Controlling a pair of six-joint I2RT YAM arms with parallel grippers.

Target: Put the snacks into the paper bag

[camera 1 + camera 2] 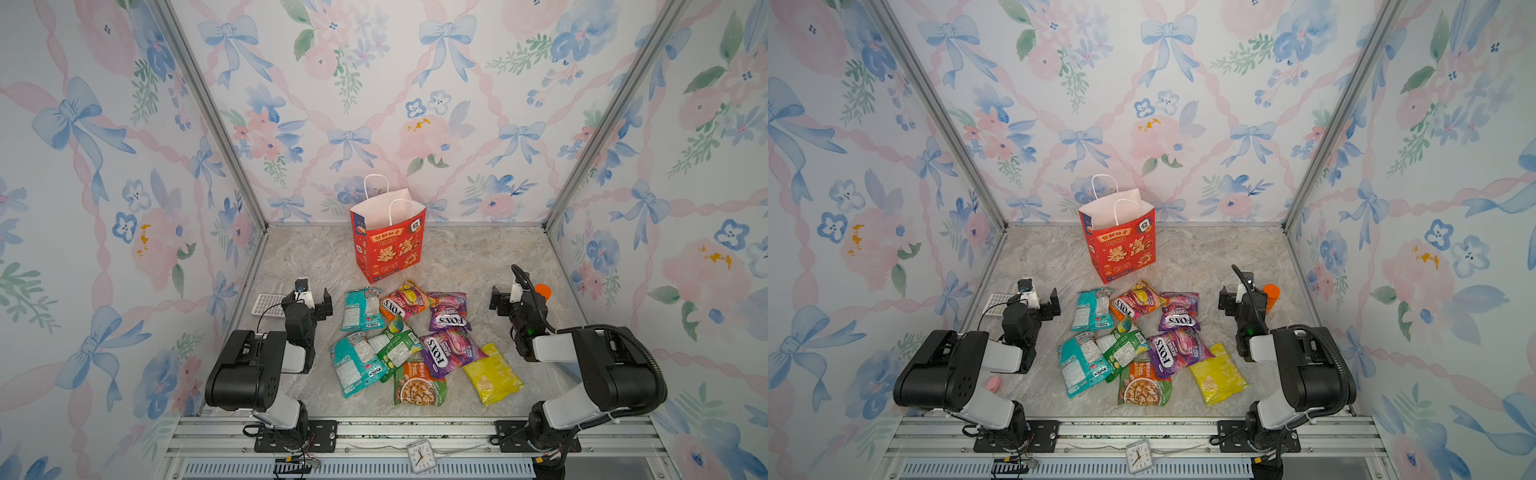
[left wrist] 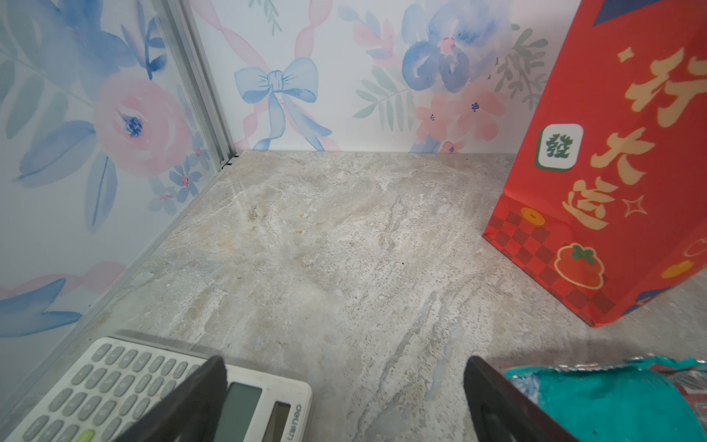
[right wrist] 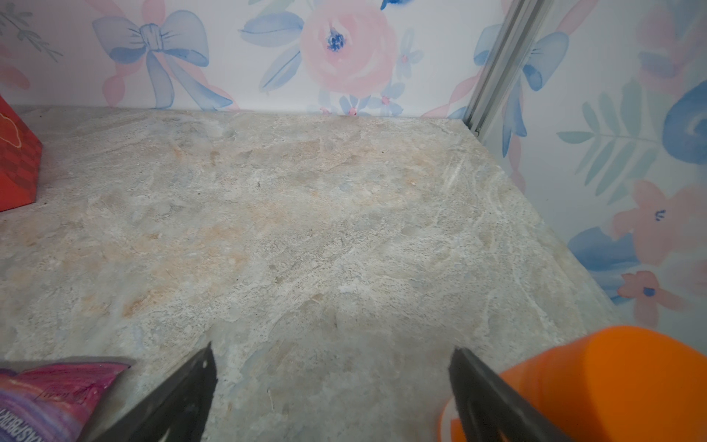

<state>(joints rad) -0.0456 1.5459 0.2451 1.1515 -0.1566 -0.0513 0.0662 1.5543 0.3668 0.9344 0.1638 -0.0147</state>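
The red paper bag point(image 1: 388, 241) point(image 1: 1121, 245) stands open at the back middle; its side shows in the left wrist view point(image 2: 612, 172). The snacks point(image 1: 415, 340) point(image 1: 1142, 340), several teal, purple, green, orange and yellow packets, lie in a loose pile on the marble table in front of it. My left gripper point(image 1: 309, 301) point(image 2: 346, 367) hovers open and empty left of the pile, beside a teal packet point(image 2: 612, 398). My right gripper point(image 1: 513, 295) point(image 3: 333, 352) is open and empty right of the pile, near a purple packet point(image 3: 49, 398).
A white calculator point(image 1: 268, 304) point(image 2: 153, 390) lies by the left wall under my left gripper's outer finger. An orange bottle point(image 1: 542, 291) point(image 3: 612, 382) stands just right of my right gripper. A pink toy point(image 1: 993, 383) lies beside the left arm. A small clock point(image 1: 421, 456) sits on the front rail.
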